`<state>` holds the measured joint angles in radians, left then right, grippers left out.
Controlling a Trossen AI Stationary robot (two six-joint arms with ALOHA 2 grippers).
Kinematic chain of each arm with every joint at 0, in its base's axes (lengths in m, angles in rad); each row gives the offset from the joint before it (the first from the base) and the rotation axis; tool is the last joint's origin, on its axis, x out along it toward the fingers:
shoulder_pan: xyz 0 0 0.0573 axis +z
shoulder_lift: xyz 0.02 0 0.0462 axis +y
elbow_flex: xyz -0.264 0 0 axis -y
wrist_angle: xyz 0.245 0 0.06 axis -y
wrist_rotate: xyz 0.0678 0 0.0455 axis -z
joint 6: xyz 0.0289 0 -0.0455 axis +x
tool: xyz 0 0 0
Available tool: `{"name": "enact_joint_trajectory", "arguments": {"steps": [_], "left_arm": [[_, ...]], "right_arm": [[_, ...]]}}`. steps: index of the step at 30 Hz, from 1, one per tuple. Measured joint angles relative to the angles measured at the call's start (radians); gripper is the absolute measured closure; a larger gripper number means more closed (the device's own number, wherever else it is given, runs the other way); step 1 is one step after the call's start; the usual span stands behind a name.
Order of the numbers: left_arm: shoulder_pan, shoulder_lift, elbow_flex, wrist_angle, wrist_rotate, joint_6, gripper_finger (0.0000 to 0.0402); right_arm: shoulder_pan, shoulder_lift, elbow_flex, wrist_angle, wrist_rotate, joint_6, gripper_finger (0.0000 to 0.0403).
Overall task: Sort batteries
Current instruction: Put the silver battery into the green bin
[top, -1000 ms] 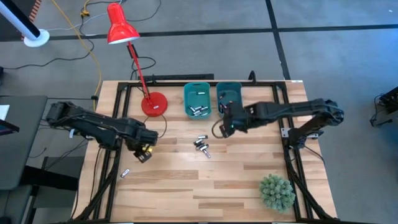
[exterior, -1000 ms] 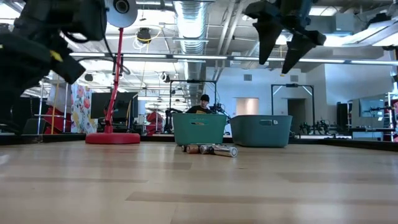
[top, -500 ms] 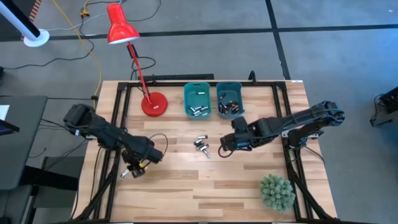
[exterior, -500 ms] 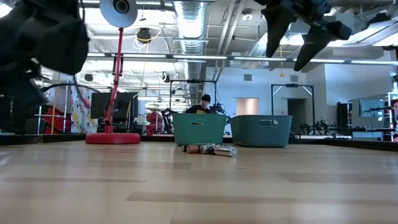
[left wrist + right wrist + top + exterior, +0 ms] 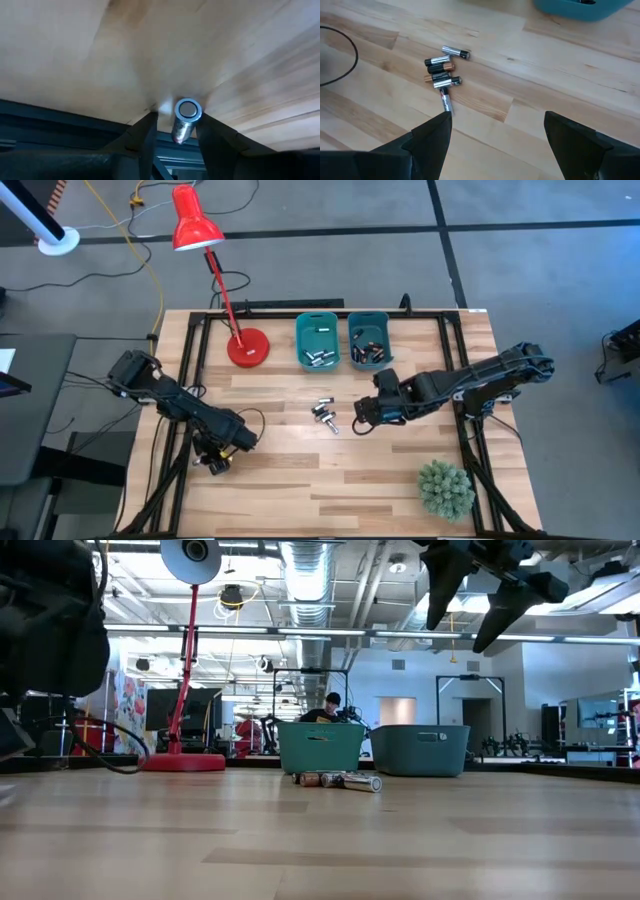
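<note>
Moved: left claw point(image 5: 172, 131) has dropped low at the desk's point(image 5: 400, 470) left edge.
Left claw: spread, straddling one silver battery point(image 5: 184, 119).
Right claw point(image 5: 495, 135): spread wide above the loose batteries point(image 5: 443, 72) mid-desk.

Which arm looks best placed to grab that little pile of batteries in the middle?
The right. Its open gripper hovers just beside the pile, while the left gripper straddles a single battery near the table's edge.
</note>
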<state>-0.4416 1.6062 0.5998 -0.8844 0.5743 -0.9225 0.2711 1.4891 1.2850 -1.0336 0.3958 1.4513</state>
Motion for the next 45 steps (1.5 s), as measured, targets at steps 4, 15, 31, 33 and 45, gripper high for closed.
{"name": "enact_joint_trajectory", "arguments": {"steps": [4,15,31,33,45], "left_arm": [[0.0,0.001,-0.013,0.015,0.004,0.007,0.0272],[0.01,0.001,-0.015,0.012,-0.057,0.038,0.0362],[0.178,-0.071,0.15,-0.13,-0.235,0.181,0.0362],[0.221,-0.072,0.19,-0.14,-0.258,0.201,0.0362],[0.499,-0.073,0.51,-0.154,-0.446,0.334,0.036]], "right_arm": [[-0.012,0.0,0.0,0.0,0.0,0.0,0.0072],[-0.033,0.0,0.0,0.002,0.0,-0.018,0.0072],[-0.03,0.021,0.002,-0.01,0.001,-0.12,0.0072],[-0.025,0.031,-0.008,-0.002,0.001,-0.198,0.0072],[-0.087,0.016,-0.345,0.41,-0.119,-0.427,0.0072]]}}
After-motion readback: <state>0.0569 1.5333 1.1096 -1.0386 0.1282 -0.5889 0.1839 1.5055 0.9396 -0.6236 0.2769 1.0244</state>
